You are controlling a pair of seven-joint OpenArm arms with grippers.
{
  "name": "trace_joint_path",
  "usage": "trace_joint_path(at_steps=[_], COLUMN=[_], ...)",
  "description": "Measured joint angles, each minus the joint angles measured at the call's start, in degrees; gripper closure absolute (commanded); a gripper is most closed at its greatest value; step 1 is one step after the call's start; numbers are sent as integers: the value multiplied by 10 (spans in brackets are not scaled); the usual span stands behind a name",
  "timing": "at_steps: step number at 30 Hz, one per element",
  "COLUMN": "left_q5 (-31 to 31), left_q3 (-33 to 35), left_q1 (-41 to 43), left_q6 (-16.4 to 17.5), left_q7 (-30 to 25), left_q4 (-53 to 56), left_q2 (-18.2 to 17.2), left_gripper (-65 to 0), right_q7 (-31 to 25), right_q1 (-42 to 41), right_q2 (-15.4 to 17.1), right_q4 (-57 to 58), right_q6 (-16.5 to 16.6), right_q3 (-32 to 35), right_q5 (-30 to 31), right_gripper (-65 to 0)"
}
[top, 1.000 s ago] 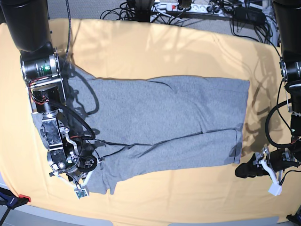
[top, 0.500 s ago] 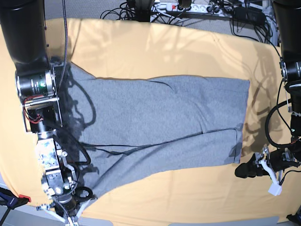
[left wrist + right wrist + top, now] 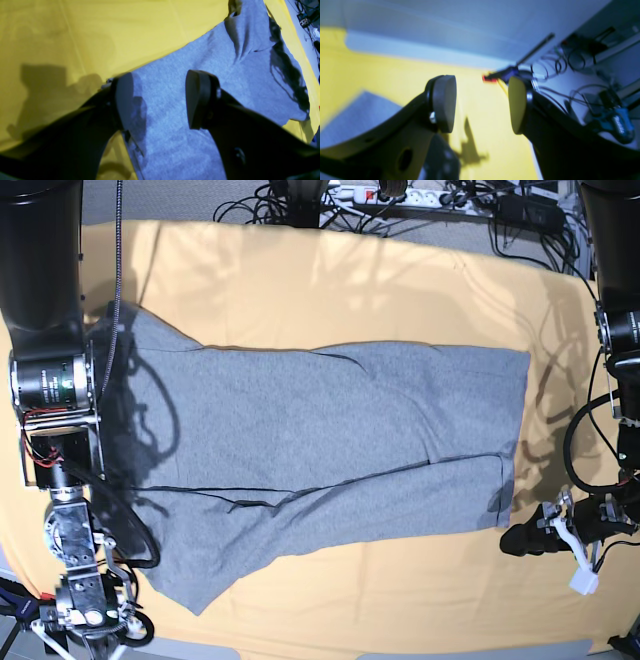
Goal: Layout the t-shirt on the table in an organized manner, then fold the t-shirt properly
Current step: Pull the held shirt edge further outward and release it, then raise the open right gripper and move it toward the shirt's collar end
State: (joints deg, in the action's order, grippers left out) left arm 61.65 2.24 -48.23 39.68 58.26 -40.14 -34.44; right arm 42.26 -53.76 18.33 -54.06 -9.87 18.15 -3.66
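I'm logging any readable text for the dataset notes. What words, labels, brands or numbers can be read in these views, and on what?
None can be read.
The t-shirt shows only plain grey fabric, no lettering.
A teal tool beyond the table carries white lettering, too blurred to read.
The power strip has no legible marking.

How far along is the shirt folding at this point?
Done: the t-shirt lies spread on the table, with one long fold already along its near side. In hand: nothing. The right gripper hangs open over bare cloth near the table corner, and the left gripper hovers open over the shirt's hem. Left: the near sleeve corner juts out unevenly and needs straightening, and the remaining folds are not yet made.
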Motion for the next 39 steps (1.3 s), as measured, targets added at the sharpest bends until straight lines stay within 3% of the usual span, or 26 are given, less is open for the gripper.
trace_joint_path(at_steps=[2,4,5,8,12,15,18,21,24,26,29,31,34,36,39], left_q5=[0,0,1,5,5,4,5,7,31,57,102,125,140,148,151], left_q3=[0,0,0,0,0,0,0,0,0,0,0,0,0,0,0], left_q1=[0,0,0,0,0,0,0,0,0,0,-1,0,0,-1,0], left_q6=[0,0,0,-1,-1,-1,-1,-1,-1,-1,-1,-2,0,0,0], left_q7=[0,0,-1,-2,-2,-2,8,31,46,48,64,92,108,107,109], left_q4=[0,0,0,0,0,0,0,0,0,0,0,0,0,0,0], left_q2=[-1,0,0,-1,-1,0,-1,-2,-4,-10,-24,-33,-39,-40,-39], left_gripper=[-338,-305,-274,-149,0,0,0,0,0,0,0,0,0,0,0], right_q7=[20,35,35,36,35,35,86,99,98,99,100,104,167,226,310], right_q1=[14,31,39,62,87,90,89,90,90,90,101,125,166,192,226], right_q2=[9,17,20,35,43,42,40,56,86,103,115,124,131,133,135], right_q4=[0,0,0,0,0,0,0,0,0,0,-5,-21,-35,-45,-76], right_q6=[35,53,56,59,50,66,76,79,116,141,240,332,454,497,494], right_q3=[0,0,1,1,1,1,1,2,1,-1,-51,-111,-219,-284,-351], right_q5=[20,47,48,27,-86,-109,-93,21,151,207,296,386,515,588,695], right_gripper=[-221,-31,0,0,0,0,0,0,0,0,0,0,0,0,0])
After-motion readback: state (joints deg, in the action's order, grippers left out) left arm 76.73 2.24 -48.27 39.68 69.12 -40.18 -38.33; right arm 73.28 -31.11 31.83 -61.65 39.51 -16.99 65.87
